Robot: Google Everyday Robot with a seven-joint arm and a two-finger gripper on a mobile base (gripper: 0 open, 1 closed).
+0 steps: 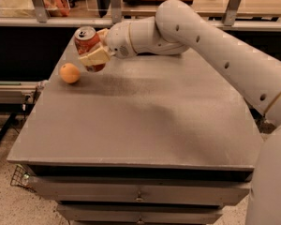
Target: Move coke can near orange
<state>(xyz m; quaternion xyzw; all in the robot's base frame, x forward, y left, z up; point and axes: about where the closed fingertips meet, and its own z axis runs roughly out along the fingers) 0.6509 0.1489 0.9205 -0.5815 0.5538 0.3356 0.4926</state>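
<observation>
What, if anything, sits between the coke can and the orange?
Nothing visible. The gripper holds the coke can, tilted, at the far left of the table. The orange lies just to its lower left, with only a small gap between them.

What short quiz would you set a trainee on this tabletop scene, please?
1. True or false: the tool is shut on the red-brown aluminium coke can.
2. Where is the small round orange fruit? A: between the tool's fingers. B: lying free, apart from the can. C: on top of the can.
3. Fill in: the orange rests on the grey ___.

Key: 1 true; 2 B; 3 table.
</observation>
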